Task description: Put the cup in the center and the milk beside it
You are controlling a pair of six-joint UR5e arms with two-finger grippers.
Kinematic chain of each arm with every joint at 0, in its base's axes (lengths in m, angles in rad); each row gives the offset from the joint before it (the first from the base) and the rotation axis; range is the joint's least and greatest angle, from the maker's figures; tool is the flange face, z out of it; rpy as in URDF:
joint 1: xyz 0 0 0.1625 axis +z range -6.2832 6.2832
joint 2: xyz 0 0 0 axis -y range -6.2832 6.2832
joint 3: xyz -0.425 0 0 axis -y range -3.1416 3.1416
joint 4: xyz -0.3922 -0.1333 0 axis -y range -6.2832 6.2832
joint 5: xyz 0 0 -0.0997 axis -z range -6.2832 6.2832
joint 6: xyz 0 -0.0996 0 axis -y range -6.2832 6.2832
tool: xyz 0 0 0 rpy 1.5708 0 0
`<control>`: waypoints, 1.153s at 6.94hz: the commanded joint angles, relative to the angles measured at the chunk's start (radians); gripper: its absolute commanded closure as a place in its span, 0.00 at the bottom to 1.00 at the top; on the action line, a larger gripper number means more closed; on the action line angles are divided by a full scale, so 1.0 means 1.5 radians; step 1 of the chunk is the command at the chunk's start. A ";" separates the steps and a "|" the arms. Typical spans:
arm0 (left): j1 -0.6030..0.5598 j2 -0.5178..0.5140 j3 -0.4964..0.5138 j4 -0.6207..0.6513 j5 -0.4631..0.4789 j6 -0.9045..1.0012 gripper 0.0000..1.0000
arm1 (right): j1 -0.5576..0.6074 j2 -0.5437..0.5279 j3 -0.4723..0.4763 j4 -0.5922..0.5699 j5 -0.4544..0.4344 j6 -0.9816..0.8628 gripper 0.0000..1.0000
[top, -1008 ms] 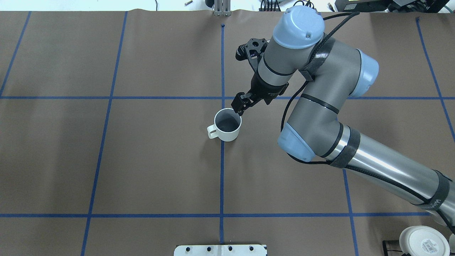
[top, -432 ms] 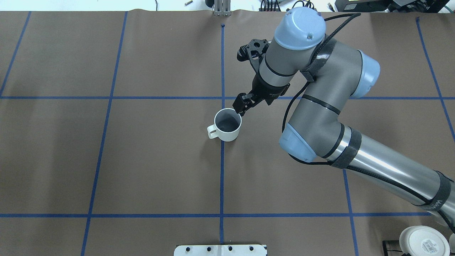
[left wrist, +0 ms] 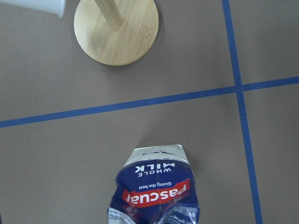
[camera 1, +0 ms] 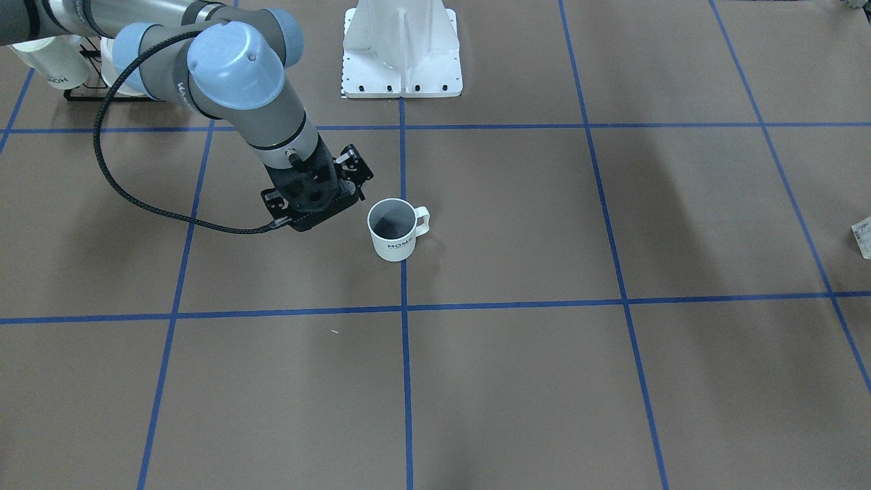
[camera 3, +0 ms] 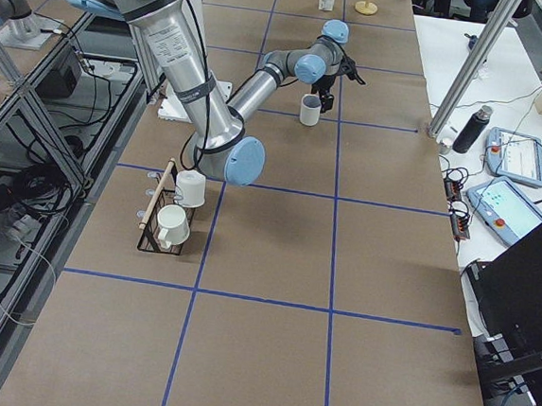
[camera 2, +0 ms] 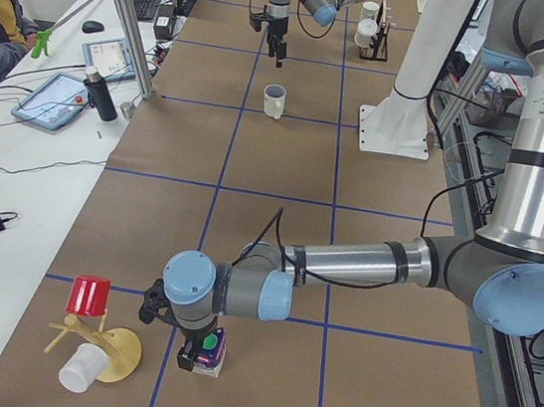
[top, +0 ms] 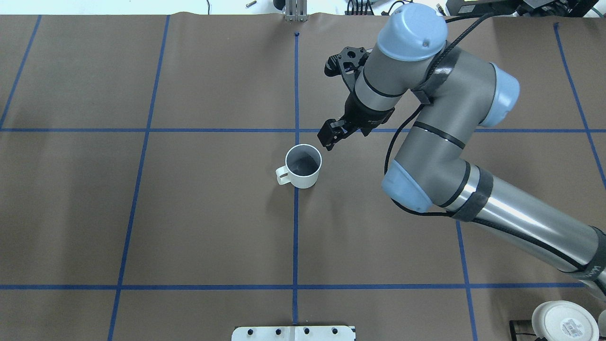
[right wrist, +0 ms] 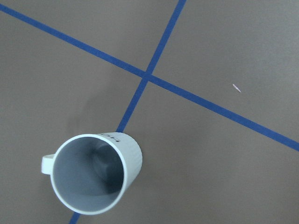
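The cup, white with a dark grey inside and "HOME" lettering, stands upright on a blue tape line at the table's center. It also shows in the front view and the right wrist view. My right gripper is open and empty, just beyond the cup's rim and clear of it. The milk, a blue and white "Pascual" carton, stands far off at the table's left end. My left gripper is high above the carton. I cannot tell whether it is open or shut.
A wooden mug tree with a red cup and a white cup stands beside the milk; its round base shows ahead of the carton. A rack of white mugs stands at the right end. The white robot base is at the table's edge.
My right gripper has moved only slightly to the right. The cup has stayed in place.
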 commanded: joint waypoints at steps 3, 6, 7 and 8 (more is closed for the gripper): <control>0.000 -0.001 0.040 -0.038 -0.034 -0.007 0.02 | 0.197 -0.176 0.130 -0.003 0.138 -0.067 0.00; 0.000 -0.001 0.046 -0.041 -0.034 -0.025 0.27 | 0.380 -0.307 0.240 -0.182 0.147 -0.355 0.00; 0.000 -0.001 0.037 -0.043 -0.035 -0.031 0.51 | 0.401 -0.316 0.241 -0.242 0.137 -0.432 0.00; 0.000 -0.003 0.034 -0.044 -0.035 -0.045 0.86 | 0.422 -0.325 0.241 -0.244 0.134 -0.439 0.00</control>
